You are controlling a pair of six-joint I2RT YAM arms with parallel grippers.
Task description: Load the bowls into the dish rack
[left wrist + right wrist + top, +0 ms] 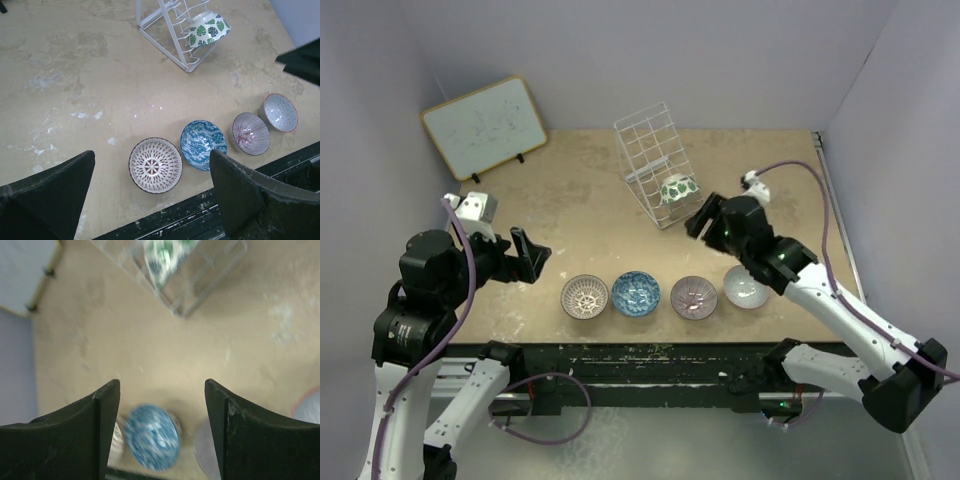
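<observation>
One down: your green-and-white bowl [677,188] sits in the dish rack [645,150], while four bowls [636,292] wait in a row on the tabletop [570,200]. Left claw [532,257] and right claw [700,218] hang spread, empty.

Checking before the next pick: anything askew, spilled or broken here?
Nothing stands out. The green-and-white bowl leans on edge in the dish rack, as expected. The brown-and-white bowl, blue bowl, mauve bowl and pale bowl stand upright in a row, with no visible damage or spills.
</observation>
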